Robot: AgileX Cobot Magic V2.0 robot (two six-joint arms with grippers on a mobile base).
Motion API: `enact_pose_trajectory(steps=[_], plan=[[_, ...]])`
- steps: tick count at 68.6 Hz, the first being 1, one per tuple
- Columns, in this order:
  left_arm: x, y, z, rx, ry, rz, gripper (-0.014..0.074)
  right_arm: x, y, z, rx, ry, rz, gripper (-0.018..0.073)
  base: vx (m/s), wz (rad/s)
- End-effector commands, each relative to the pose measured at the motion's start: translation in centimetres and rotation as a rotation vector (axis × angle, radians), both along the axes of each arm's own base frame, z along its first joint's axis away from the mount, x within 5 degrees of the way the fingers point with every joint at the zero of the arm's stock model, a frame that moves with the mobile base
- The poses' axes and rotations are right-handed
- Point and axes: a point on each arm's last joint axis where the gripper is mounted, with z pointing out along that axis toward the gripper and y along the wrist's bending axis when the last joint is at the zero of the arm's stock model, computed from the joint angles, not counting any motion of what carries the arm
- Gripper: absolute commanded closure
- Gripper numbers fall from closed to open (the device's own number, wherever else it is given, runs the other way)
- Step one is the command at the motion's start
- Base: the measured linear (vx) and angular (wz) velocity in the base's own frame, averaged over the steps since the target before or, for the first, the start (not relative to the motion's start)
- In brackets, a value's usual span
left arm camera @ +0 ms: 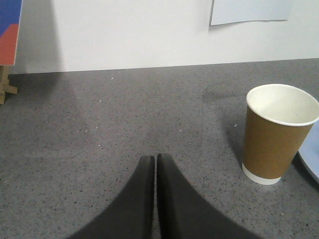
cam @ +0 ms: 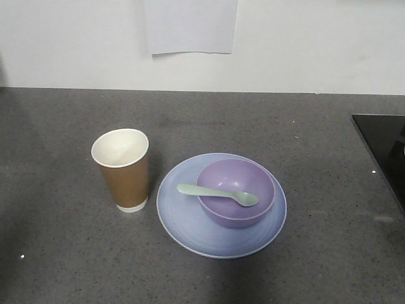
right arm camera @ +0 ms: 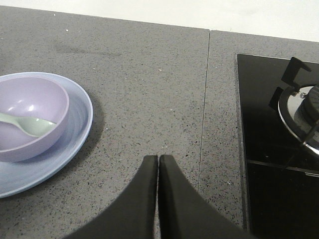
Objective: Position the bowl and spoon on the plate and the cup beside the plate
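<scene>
I judge the task done: bowl (cam: 235,200) sits on plate (cam: 190,221) mid-counter, spoon (cam: 217,194) resting across the bowl, cup (cam: 121,170) upright just beside. Left gripper (left arm camera: 155,160) and right gripper (right arm camera: 158,160) have jaws pressed together, empty.

The setting looks like a kitchen, or a mock-up of one. A dark grey speckled stone-look countertop (cam: 304,145) runs up to a plain white wall (cam: 316,44), and a black glass gas hob (right arm camera: 279,164) is set into the counter, with a metal burner and black pan support (right arm camera: 304,107) visible in the right wrist view. A sheet of white paper (cam: 191,25) hangs on the wall, which gives it a staged, test-room feel.
</scene>
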Motion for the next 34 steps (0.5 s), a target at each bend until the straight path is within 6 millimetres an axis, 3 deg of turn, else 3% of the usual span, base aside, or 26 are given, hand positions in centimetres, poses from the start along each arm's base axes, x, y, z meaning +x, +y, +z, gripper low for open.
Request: enact_pose_trajectory(steps=[1,12,34], plan=[[0.2,-0.3,1.6,-0.013,-0.116,-0.027,0.0603,0.3,-0.1,1.4,0.001,-0.090,-0.007,0.0570,0.00,0.00],[0.3,-0.6,0.9,-0.013,-0.199,-0.064,0.0603,0.3,-0.1,1.4,0.001,-0.090,-0.007,0.0570,0.00,0.00],[-0.7,-0.4,-5.2,-0.021,-0.363,-0.039,0.0603,0.3,-0.1,1.4,0.001,-0.090,-0.007,0.0570,0.00,0.00]])
